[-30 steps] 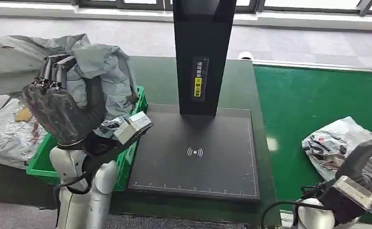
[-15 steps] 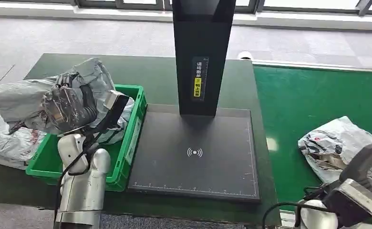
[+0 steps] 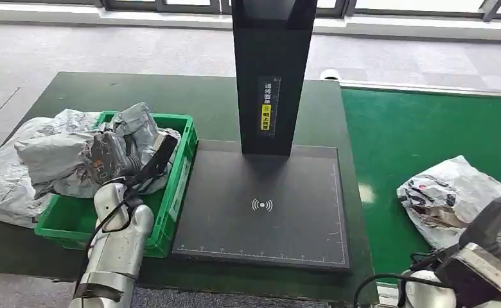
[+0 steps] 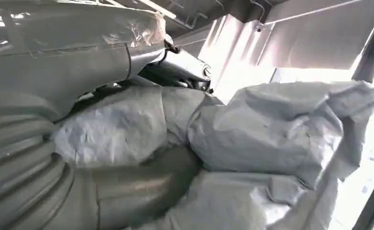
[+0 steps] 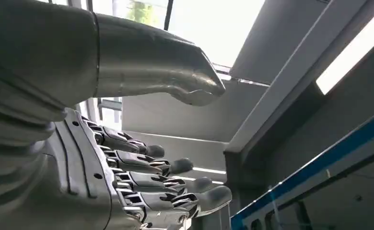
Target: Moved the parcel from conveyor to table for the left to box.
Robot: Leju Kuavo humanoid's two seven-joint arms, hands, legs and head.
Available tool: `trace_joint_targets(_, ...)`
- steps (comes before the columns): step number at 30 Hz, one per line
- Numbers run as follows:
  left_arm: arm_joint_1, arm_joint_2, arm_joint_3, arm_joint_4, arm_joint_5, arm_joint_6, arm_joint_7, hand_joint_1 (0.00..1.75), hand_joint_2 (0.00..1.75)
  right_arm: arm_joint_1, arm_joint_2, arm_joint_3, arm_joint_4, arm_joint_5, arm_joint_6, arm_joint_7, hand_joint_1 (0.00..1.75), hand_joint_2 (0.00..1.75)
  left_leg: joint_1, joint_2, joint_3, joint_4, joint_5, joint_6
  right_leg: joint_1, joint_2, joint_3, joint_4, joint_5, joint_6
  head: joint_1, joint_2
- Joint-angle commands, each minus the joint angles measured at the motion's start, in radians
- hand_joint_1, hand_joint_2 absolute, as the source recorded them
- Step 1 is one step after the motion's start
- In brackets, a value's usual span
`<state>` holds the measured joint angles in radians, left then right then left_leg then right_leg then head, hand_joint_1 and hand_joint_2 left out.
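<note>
At 9 o'clock in the head view, a flat grey bag (image 3: 4, 183) lies on the dark green table (image 3: 74, 90), just outside the green bin (image 3: 177, 186). Beside it, the parcel (image 3: 58, 160), a crumpled grey poly bag, sits over the bin's left half, part of it overhanging the left rim. The left hand (image 3: 110, 157) is pressed into the parcel's right side and grips it; the silver forearm comes up from 7 o'clock. In the left wrist view the thumb (image 4: 142, 184) is curled against the grey plastic (image 4: 281, 129), which bulges around it; the darker fingers are hidden behind the bag.

At centre, a black scan pad (image 3: 264, 205) lies on the table, touching the bin's right wall. A black post (image 3: 272, 70) rises from the pad's 12 o'clock edge and carries a small yellow label.

To the right, the bright green conveyor (image 3: 421, 135) runs alongside the table. A second bag (image 3: 447, 199), white-grey with dark print, lies on it at 3 o'clock. The right hand (image 5: 142, 187) sits low at 5 o'clock in the head view, near this bag but apart from it. In the right wrist view its fingers (image 5: 175, 166) are extended and spread, the thumb held away from them, with nothing between.
</note>
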<state>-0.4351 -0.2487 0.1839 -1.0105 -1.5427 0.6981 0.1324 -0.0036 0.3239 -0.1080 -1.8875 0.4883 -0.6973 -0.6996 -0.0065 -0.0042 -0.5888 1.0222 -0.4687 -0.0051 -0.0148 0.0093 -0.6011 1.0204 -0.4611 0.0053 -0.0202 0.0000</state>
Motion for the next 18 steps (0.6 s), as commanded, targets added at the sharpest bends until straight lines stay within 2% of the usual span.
trace_joint_targets(1, -0.040, 0.021, 0.061, 0.076, -0.025, 0.000, 0.003, 0.00, 1.75, -0.001, 0.025, 0.004, 0.046, 0.000, -0.001, 0.001, 0.00, 1.75, 0.001, 0.001, 0.001, -0.001, 0.000, -0.001, 0.001, 0.000, 0.001, -0.001, 0.001, -0.001, 0.000, 0.000)
trace_joint_targets(7, -0.035, -0.003, 0.120, 0.035, -0.017, 0.000, -0.038, 0.00, 1.75, -0.013, 0.025, -0.026, 0.082, 0.006, -0.001, 0.001, 0.00, 1.75, 0.002, 0.002, 0.002, -0.002, 0.001, -0.002, 0.002, 0.000, 0.002, -0.003, 0.001, -0.001, 0.000, 0.000)
trace_joint_targets(10, -0.025, -0.022, 0.136, -0.020, 0.014, 0.000, -0.086, 0.00, 1.75, -0.052, 0.025, -0.084, 0.188, 0.033, -0.001, 0.001, 0.00, 1.75, 0.002, 0.001, 0.001, -0.001, 0.000, -0.001, 0.002, 0.000, 0.002, -0.002, 0.001, -0.001, 0.000, 0.000)
trace_joint_targets(18, -0.025, -0.022, 0.136, -0.020, 0.014, 0.000, -0.086, 0.00, 1.75, -0.052, 0.025, -0.084, 0.188, 0.033, -0.001, 0.001, 0.00, 1.75, 0.001, 0.001, 0.001, -0.001, 0.000, -0.001, 0.001, 0.000, 0.002, -0.002, 0.001, -0.001, 0.000, 0.000)
